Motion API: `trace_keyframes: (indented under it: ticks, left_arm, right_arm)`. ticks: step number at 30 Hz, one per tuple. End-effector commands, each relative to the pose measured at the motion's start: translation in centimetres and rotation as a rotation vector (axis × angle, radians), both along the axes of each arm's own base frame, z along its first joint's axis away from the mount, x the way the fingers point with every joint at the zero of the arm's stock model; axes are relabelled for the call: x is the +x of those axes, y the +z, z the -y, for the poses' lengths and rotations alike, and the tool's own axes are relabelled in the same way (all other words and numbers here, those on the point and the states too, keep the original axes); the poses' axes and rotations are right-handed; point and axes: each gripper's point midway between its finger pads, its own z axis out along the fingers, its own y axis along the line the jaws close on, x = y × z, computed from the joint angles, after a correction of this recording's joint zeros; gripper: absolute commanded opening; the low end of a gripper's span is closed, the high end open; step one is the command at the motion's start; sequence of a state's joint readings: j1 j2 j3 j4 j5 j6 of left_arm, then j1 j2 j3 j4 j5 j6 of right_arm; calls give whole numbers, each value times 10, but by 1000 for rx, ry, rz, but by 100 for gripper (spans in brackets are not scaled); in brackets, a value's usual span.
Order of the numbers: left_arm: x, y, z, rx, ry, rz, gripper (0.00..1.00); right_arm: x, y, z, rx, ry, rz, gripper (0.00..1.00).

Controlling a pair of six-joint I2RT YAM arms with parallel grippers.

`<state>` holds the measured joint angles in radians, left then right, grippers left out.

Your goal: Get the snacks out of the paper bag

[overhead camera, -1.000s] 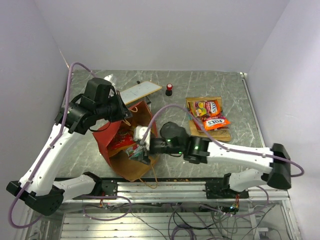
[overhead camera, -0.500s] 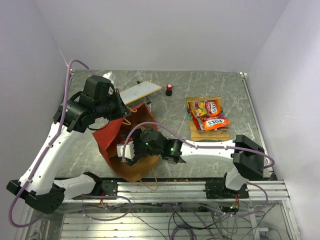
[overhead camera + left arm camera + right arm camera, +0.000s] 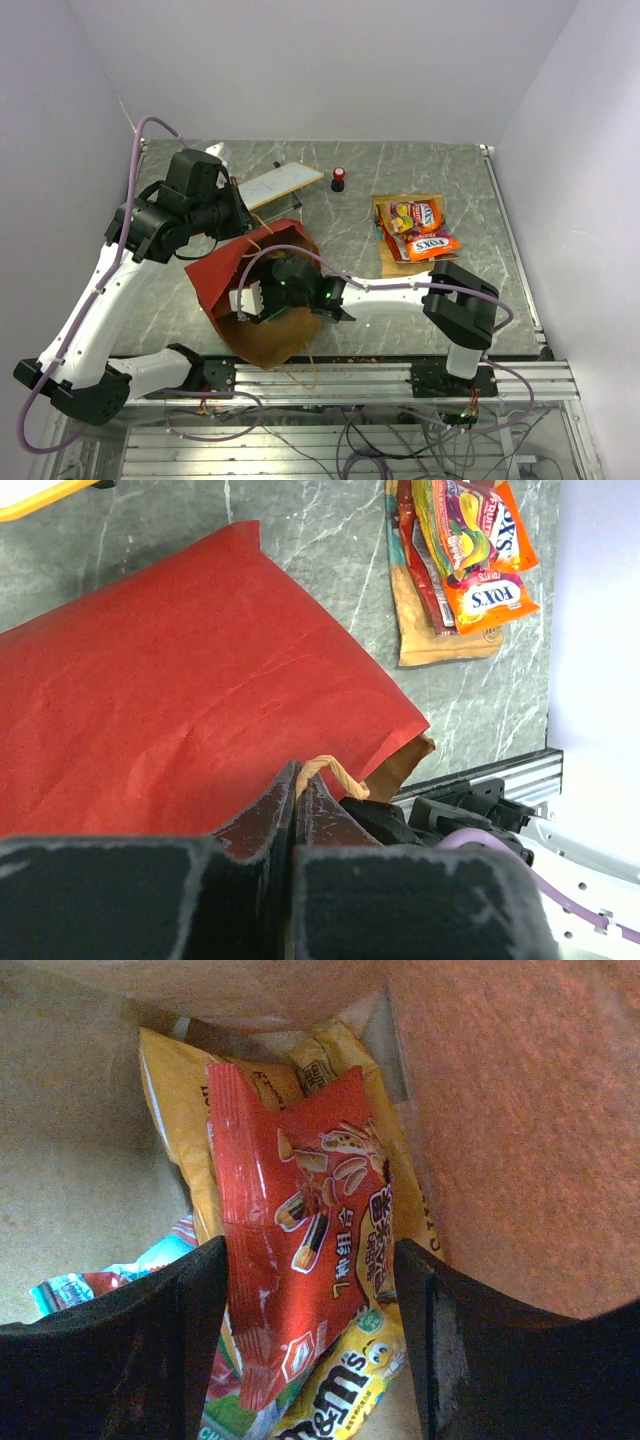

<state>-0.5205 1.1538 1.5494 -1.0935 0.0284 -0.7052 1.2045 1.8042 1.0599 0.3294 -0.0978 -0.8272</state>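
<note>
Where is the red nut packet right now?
Inside the paper bag, seen in the right wrist view: the red nut packet lies on yellow packets, centred between the fingers of the open right tool.

One red paper bag (image 3: 222, 272) lay left of centre. Four snacks (image 3: 300, 1230) showed inside it: one red, two yellow, one pale blue. At the right of the desk (image 3: 440, 170) sat one pile (image 3: 420, 238) of at least four more packets. Up top were one white board (image 3: 283, 184) and one red-and-black cylinder (image 3: 339, 179).
</note>
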Motion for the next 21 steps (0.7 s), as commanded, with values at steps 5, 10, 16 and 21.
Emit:
trace_keyframes:
  ticks: [5, 10, 16, 21]
  left_arm:
    - [1, 2, -2, 12, -5, 1, 7]
    - [-1, -2, 4, -24, -8, -14, 7]
    - [-2, -1, -1, -30, 26, -7, 7]
    - [-2, 2, -4, -33, 49, 1, 7]
  right_arm:
    - [11, 15, -20, 100, -4, 11, 56]
    - [11, 18, -23, 115, -7, -19, 29]
    - [-1, 30, -17, 91, 37, -64, 5]
    - [-13, 49, 3, 113, 30, -109, 0]
